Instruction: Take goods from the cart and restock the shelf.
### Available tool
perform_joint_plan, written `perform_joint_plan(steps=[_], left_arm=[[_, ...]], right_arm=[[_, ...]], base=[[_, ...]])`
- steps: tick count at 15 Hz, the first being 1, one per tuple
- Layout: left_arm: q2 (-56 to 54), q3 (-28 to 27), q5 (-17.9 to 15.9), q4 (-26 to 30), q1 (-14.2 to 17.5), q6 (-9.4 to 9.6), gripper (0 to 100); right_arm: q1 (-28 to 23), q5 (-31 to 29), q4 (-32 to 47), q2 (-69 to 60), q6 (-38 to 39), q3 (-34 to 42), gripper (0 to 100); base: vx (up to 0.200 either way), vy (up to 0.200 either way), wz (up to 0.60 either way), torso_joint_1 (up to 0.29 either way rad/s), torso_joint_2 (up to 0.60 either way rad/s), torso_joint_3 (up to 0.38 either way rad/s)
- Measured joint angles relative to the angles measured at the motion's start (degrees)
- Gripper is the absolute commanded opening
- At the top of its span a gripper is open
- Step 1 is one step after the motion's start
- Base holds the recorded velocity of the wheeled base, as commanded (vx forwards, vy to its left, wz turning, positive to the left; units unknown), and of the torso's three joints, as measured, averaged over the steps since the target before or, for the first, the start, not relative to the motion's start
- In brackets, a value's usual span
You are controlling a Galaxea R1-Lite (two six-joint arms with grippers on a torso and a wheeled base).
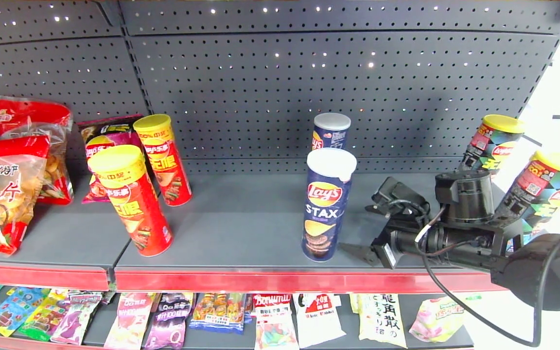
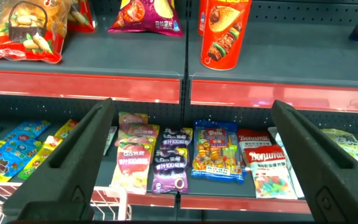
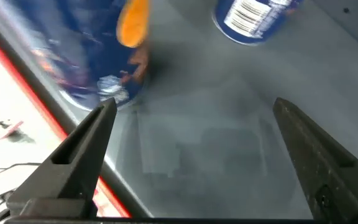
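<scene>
Head view, centre: a tall blue white-lidded crisp tube (image 1: 326, 204) stands on the grey metal shelf (image 1: 241, 228), seemingly stocked. The right gripper (image 1: 363, 227) and the left gripper (image 2: 188, 186) both gape wide and empty, so more fetching likely remains.

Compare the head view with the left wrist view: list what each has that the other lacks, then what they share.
Head only: the right gripper, open at the upper shelf, and two multicoloured cans at that shelf's right end.
Left wrist only: the left gripper, open, low before the shelves, and a white wire frame below it.
Both: the front red can, the red bag, the red shelf edge and the packets on the lower shelf.
</scene>
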Motion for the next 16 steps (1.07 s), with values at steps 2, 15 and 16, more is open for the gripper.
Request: perform_joint_plan(steps=[2,15,16], left_arm=[[0.0,0.0,-0.02,0.0,0.0,0.0,100],[0.0,0.0,0.0,0.0,0.0,0.0,100],[0.0,0.0,0.0,0.0,0.0,0.0,100]], right_arm=[[-0.02,-2.08,0.02,0.02,0.04,0.0,100],[1.46,-3.18,-0.04,0.57,-0.38,-0.41,100],[1.49,-3.18,-0.01,0.74,-0.29,-0.71,100]], base=[[0.0,0.0,0.0,0.0,0.0,0.0],[0.0,0.0,0.0,0.0,0.0,0.0],[0.0,0.0,0.0,0.0,0.0,0.0]])
